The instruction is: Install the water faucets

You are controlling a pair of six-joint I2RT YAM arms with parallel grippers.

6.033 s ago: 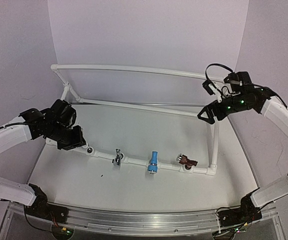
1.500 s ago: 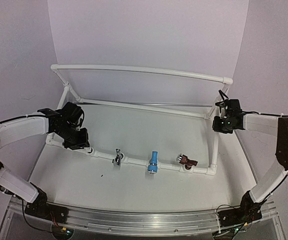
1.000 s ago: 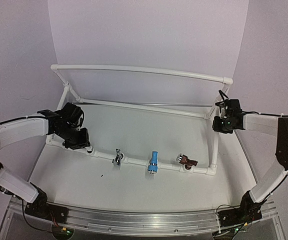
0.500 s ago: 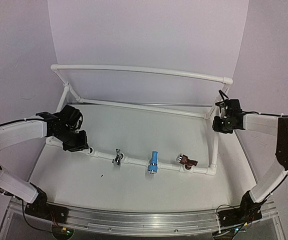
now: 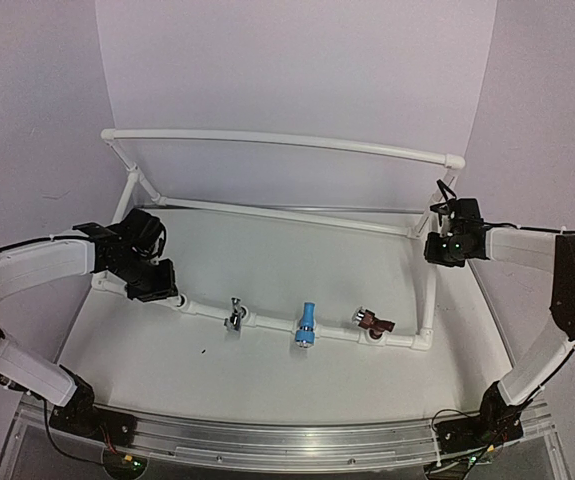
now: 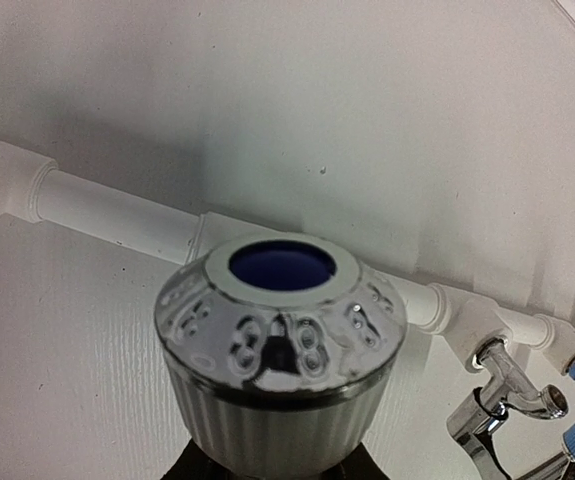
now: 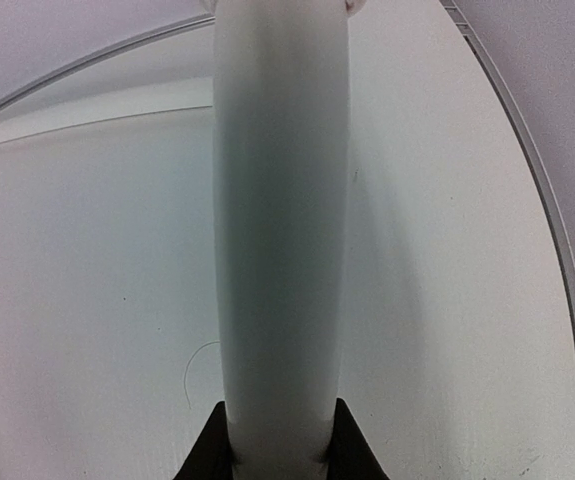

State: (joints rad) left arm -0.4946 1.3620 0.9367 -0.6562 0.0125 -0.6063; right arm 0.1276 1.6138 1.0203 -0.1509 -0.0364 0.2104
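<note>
White tabletop [image 5: 267, 375] carries a PVC pipe frame [image 5: 277, 140]. At left, the left gripper [image 5: 159, 287] clamps the white faucet [image 6: 279, 340] by the front pipe. The chrome faucet [image 5: 235, 314], light blue faucet [image 5: 307, 322] and reddish-brown faucet [image 5: 373, 321] sit along it. At right, the right gripper [image 5: 435, 246] clasps the frame's side pipe.

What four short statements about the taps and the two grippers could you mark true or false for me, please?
1. Three taps sit along the front pipe: a chrome tap, a light blue tap and a reddish-brown tap. True.
2. The right gripper is closed on the light blue tap. False: its fingers clasp a white side pipe of the frame.
3. The left gripper holds a ribbed tap with a shiny cap and a blue centre. True.
4. The light blue tap lies loose on the table, away from the frame. False: it sits on the front pipe, between the chrome and reddish-brown ones.
</note>
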